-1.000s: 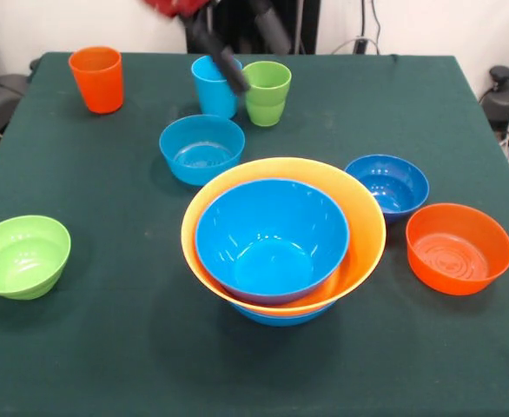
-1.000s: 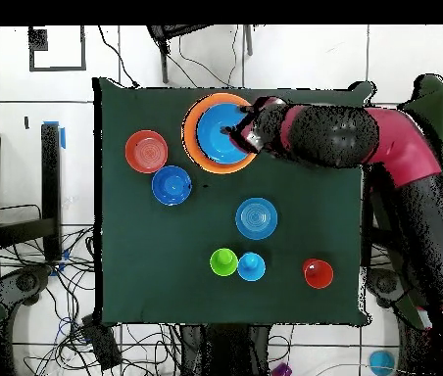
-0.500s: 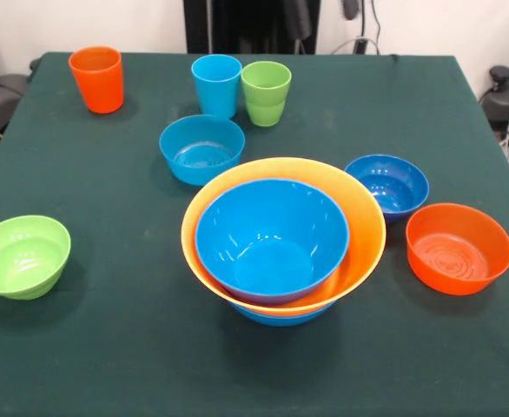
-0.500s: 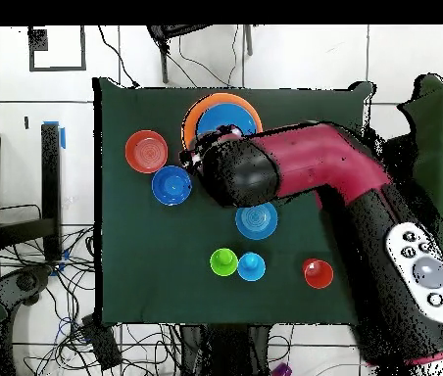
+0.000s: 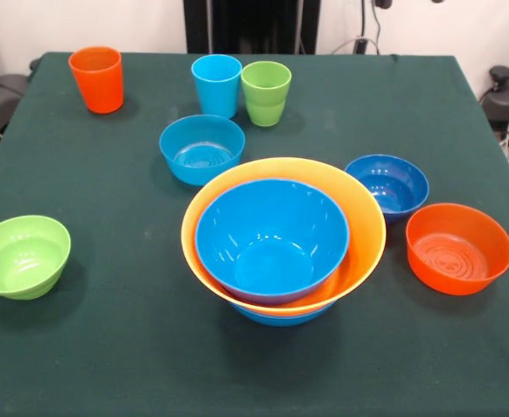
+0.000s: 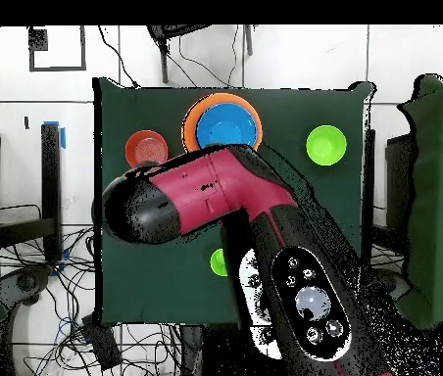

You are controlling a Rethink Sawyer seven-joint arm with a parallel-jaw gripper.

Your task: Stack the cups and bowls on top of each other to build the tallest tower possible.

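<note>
The tower (image 5: 282, 239) stands mid-table: a bright blue bowl (image 5: 272, 236) nested in the wide yellow-orange bowl (image 5: 363, 221), on another blue bowl (image 5: 280, 317). Behind it are the medium light blue bowl (image 5: 201, 148), the light blue cup (image 5: 216, 84), the lime green cup (image 5: 266, 92) and the orange cup (image 5: 95, 78). The dark blue bowl (image 5: 386, 185) and orange bowl (image 5: 459, 248) sit right, the lime green bowl (image 5: 22, 255) left. Overhead, the tower (image 6: 223, 122), orange bowl (image 6: 145, 149) and green bowl (image 6: 325, 145) show. No gripper shows in either view.
In the overhead view the red and black arm (image 6: 225, 201) hangs high over the middle of the green table (image 6: 118, 274) and hides the cups and two bowls, except an edge of the green cup (image 6: 219, 261). Cables lie on the floor around the table.
The arm has left the front view. Overhead, it has swung off the tower and now covers the table's middle. No cup or bowl moved.
</note>
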